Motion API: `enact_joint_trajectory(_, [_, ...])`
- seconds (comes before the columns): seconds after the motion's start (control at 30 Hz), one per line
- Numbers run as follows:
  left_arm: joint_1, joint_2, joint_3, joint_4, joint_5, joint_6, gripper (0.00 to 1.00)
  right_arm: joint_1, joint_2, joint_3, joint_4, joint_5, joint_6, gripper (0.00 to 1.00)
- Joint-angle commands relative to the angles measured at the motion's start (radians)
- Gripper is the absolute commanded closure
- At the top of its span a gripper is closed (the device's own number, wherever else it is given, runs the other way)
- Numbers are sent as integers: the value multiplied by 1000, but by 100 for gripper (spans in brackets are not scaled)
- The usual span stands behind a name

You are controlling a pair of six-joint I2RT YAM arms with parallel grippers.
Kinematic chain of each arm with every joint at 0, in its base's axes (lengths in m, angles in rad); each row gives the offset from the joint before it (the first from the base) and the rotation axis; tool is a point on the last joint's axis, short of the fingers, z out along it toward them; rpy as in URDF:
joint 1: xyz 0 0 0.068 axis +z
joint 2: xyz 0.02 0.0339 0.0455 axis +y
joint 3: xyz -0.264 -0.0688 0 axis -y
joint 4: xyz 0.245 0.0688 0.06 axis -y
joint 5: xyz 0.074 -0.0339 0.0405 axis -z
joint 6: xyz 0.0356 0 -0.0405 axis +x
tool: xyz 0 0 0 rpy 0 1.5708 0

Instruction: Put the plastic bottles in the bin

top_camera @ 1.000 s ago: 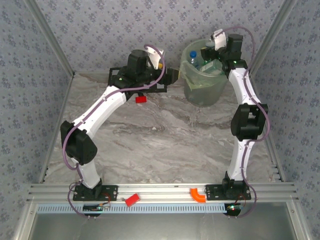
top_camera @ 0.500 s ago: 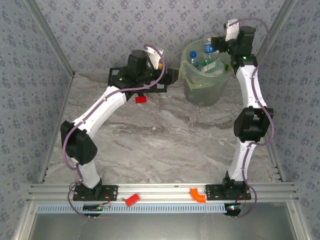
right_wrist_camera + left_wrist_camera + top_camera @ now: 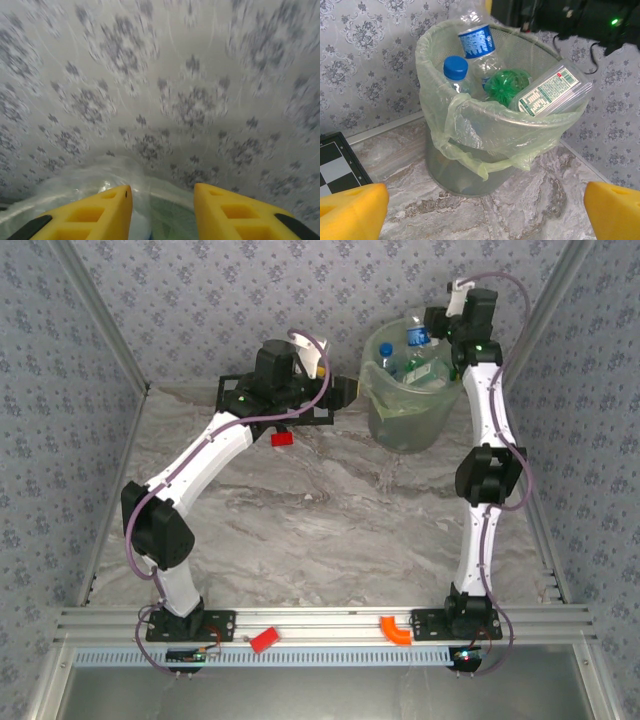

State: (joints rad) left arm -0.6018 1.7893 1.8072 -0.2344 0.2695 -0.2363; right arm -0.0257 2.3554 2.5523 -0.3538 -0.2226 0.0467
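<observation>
The bin [image 3: 410, 420], a pale-green lined wastebasket [image 3: 470, 170], stands at the back right of the table. Several plastic bottles lie in it: a clear one with a blue label [image 3: 477, 42], a blue-capped one [image 3: 455, 70], and a green one [image 3: 507, 85], along with a clear plastic box with a printed label [image 3: 552, 92]. A blue cap [image 3: 415, 337] shows from above. My left gripper [image 3: 342, 390] [image 3: 485, 212] hangs wide open left of the bin, holding nothing. My right gripper [image 3: 436, 318] [image 3: 162, 192] is raised above the bin's far rim, facing the wall, its fingers drawn in with nothing between them.
A black-and-white chequered board [image 3: 335, 167] lies under my left wrist, with a small red block [image 3: 282, 438] beside it. A red piece [image 3: 263, 640] and an orange piece [image 3: 395, 630] rest on the front rail. Patterned walls close in behind and beside the bin.
My right arm has lifted up and back from inside the bin toward the rear wall, and its jaws have closed in. The left arm has not moved.
</observation>
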Motion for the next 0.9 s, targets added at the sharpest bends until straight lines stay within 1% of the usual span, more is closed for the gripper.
enact_joint_trajectory(0.0, [9,-20,3,20,14,2,0,4,1,34,-84,-101,-4,66])
enact_joint_trajectory(0.13, [10,-12,3,29,23,-9,0,10,-16,9,-131,-195,-47,67])
enact_joint_trajectory(0.3, [9,-14,-2,31,28,-14,0,18,-64,-72,-151,-259,-125,65])
enact_joint_trajectory(0.5, [10,-19,-5,34,28,-17,0,14,-95,-99,-167,-361,-150,65])
enact_joint_trajectory(0.63, [10,-24,-9,36,28,-18,0,5,-136,-134,-144,-360,-137,64])
enact_joint_trajectory(0.87, [9,-30,-8,40,26,-20,0,-19,-276,-282,18,-295,-48,58])
